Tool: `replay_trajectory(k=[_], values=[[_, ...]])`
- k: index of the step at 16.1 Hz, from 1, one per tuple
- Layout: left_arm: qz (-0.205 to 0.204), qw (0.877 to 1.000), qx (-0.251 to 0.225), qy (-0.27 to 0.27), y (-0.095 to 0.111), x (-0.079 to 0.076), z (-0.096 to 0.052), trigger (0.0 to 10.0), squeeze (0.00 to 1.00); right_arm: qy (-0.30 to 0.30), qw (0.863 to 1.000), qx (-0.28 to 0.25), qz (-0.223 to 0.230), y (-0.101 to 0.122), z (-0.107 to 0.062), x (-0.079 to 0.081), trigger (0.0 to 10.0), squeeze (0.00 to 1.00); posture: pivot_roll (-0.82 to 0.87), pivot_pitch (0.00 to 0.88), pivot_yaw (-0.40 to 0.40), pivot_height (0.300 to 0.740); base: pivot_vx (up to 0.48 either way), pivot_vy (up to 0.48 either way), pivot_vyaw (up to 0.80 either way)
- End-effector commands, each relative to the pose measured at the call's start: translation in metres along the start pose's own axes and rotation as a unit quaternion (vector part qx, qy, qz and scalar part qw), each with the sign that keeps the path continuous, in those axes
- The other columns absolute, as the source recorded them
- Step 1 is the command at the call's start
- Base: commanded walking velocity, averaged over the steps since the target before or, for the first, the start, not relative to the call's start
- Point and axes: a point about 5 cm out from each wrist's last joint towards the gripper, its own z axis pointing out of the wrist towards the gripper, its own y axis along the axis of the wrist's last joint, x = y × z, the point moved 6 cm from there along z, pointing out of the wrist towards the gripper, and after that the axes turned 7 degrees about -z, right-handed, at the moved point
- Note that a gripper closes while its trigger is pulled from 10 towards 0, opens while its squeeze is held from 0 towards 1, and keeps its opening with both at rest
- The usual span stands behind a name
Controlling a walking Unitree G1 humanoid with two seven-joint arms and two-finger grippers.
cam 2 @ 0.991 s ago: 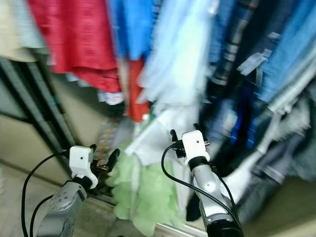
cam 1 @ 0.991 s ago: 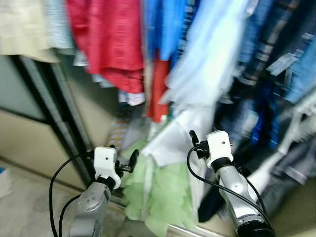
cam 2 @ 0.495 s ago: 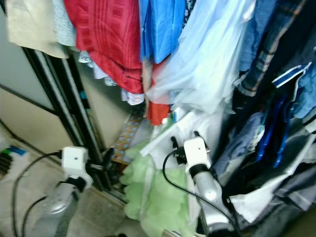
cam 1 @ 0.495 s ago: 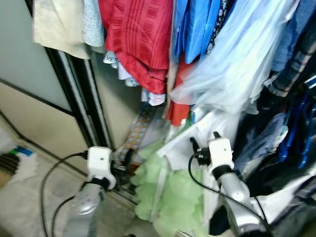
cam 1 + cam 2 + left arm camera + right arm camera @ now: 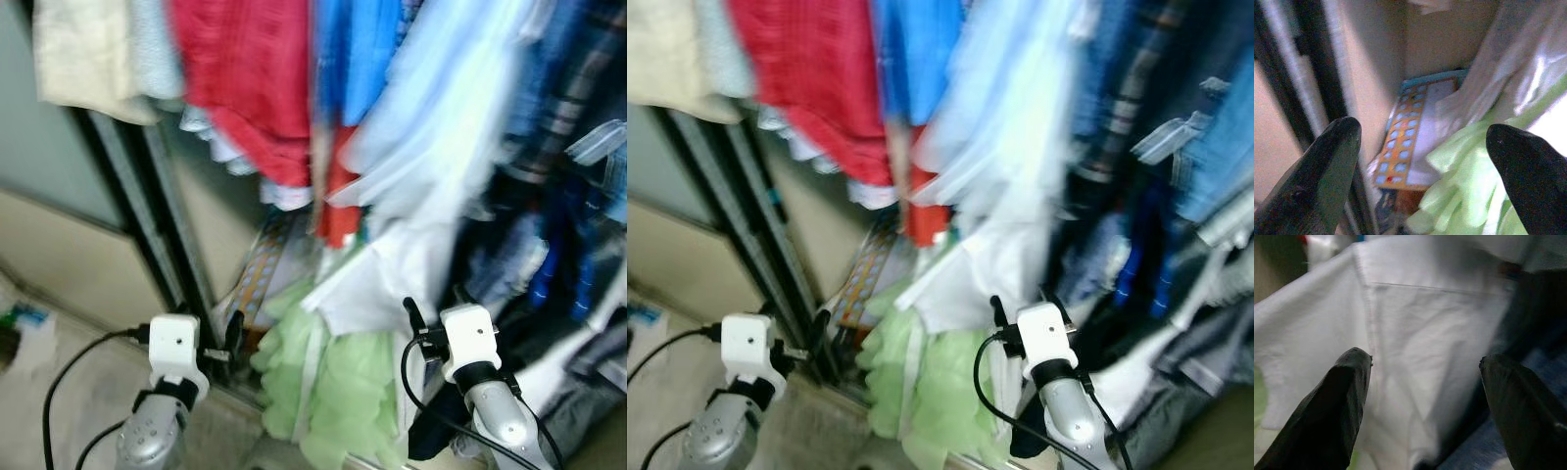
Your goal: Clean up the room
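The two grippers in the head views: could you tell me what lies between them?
Between the left gripper and right gripper, both open, hangs a pale green garment under a white garment.

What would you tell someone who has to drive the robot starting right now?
Left end effector: open, holding nothing, aimed at the patterned board on the closet floor by the black door frame.
Right end effector: open, holding nothing, facing the white shirt.
Green garment hangs low between the arms, under the red, blue and pale clothes.
Done: nothing grasped yet. Left: choose a garment and grasp it. The head views are blurred.
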Motion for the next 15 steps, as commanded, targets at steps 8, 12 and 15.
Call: replay_trajectory(k=[8, 12, 15], values=[[0.006, 1.0, 0.001, -0.008, 0.004, -0.008, 0.006, 10.0, 0.0, 0.011, 1.0, -0.003, 0.016, 0.007, 0.01, 0.012, 10.0, 0.0, 0.09, 0.026, -0.009, 0.74, 0.0, 0.0, 0.8], [0.013, 1.0, 0.0, -0.002, 0.003, -0.009, 0.007, 10.0, 0.0, 0.024, 1.0, -0.007, 0.02, 0.008, 0.014, 0.018, 10.0, 0.0, 0.09, 0.025, -0.012, 0.74, 0.0, 0.0, 0.4], [0.019, 1.0, -0.006, 0.004, 0.004, -0.006, 0.011, 10.0, 0.0, 0.034, 0.999, -0.01, 0.018, 0.009, 0.019, 0.021, 10.0, 0.0, 0.09, 0.014, -0.039, 0.74, 0.0, 0.0, 0.0]])
